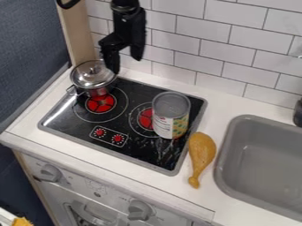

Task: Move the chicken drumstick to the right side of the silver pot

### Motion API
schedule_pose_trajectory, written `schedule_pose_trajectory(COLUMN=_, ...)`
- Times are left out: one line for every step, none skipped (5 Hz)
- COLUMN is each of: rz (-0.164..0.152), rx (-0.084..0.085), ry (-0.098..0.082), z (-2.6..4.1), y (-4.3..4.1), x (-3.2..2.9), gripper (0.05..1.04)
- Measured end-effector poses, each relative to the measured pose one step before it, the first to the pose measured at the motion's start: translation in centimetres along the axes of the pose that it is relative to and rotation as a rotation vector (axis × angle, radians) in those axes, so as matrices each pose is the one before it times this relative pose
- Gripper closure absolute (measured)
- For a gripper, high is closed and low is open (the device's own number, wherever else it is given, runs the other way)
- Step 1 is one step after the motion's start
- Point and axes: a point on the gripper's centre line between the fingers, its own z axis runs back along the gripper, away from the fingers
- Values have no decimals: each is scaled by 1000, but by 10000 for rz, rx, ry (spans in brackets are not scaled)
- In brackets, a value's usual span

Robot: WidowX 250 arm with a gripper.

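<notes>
My gripper hangs at the upper left, in front of the tiled wall, its two fingers pointing down and spread apart with nothing between them. Just below and left of it, the silver pot stands at the back left of the black stovetop. The yellow-brown chicken drumstick lies on the white counter between the stove's right edge and the sink, its thick end toward the wall and its narrow end toward the front. It is well to the right of the gripper and closer to the front.
A tin can stands upright on the right part of the stovetop, between pot and drumstick. The grey sink is sunk into the counter at the right. White wall tiles rise behind, and a dark object sits at the right edge.
</notes>
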Motion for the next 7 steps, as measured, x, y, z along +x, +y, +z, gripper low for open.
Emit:
schedule_pose_trajectory(rz=-2412, rx=339, ry=38, z=744, y=567, x=3268, gripper=83)
schedule_pose_trajectory(rz=-2637, rx=8, ry=236, z=275, y=1257, x=3753, gripper=83)
schedule_pose_trajectory(rz=-1826, rx=604, ry=184, z=788, y=700, x=2713, gripper=83)
schedule_pose_trajectory(rz=-699, rx=130, ry=-43, z=371, y=-309, x=1496, gripper=83)
schedule_pose_trajectory(rz=-659, rx=88, ry=-384, z=-655, y=-522, x=850, gripper=83)
schedule_pose_trajectory(rz=-702, rx=-4, ry=-316, z=-745, y=-321, x=817, gripper=83)
schedule_pose_trajectory(rz=-1017, rx=-146, ry=-391, z=-1282, y=822, x=1505, gripper=83)
